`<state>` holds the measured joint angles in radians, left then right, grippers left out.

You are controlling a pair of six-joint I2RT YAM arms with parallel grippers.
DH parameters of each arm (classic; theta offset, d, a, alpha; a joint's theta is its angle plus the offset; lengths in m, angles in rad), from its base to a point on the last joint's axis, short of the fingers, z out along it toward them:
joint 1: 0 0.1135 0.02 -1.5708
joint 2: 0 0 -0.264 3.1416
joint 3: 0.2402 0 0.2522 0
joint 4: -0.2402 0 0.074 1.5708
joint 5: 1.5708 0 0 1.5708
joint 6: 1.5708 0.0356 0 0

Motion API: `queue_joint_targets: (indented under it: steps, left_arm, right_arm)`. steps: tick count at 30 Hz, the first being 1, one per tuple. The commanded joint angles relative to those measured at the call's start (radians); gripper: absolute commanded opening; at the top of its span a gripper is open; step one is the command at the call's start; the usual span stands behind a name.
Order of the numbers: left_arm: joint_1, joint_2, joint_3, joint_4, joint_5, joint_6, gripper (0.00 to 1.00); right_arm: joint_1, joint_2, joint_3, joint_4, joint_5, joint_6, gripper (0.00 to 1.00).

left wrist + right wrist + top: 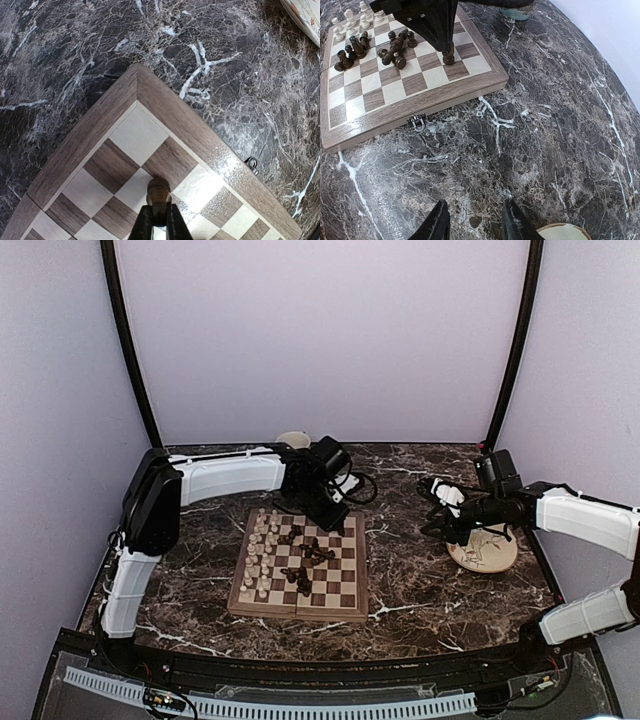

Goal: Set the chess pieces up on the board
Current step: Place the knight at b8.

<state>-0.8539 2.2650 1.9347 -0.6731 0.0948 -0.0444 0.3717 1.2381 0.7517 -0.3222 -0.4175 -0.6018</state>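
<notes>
Dark marble table lies bare between the right edge of the chessboard and the plate. There the right gripper hangs, jaws partly open and empty. The left gripper pinches a dark chess piece upright, just inside the board's far right corner.

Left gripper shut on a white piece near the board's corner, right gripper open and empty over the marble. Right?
Not quite: the piece in the left gripper is dark brown, not white, as the left wrist view shows. The rest holds: it is near the corner of the board, and the right gripper is open and empty over the marble.
</notes>
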Motion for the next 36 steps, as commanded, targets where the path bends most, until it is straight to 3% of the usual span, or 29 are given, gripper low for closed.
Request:
queue_joint_targets:
  steps: [1,14,28,36]
  left_arm:
    - [-0.016,0.009,0.047,-0.004,0.023,0.030,0.00]
    - [-0.038,0.053,0.093,-0.021,-0.019,0.029,0.03]
    - [-0.042,0.070,0.109,-0.020,-0.038,0.023,0.27]
    - [-0.043,0.076,0.110,-0.006,-0.045,0.016,0.30]
  right_arm:
    - [-0.003,-0.006,0.015,0.014,0.008,-0.009,0.36]
    - [-0.004,0.000,0.014,0.015,0.011,-0.010,0.36]
    - [-0.003,0.011,0.017,0.011,0.010,-0.013,0.36]
    - [-0.003,0.017,0.017,0.010,0.010,-0.016,0.36]
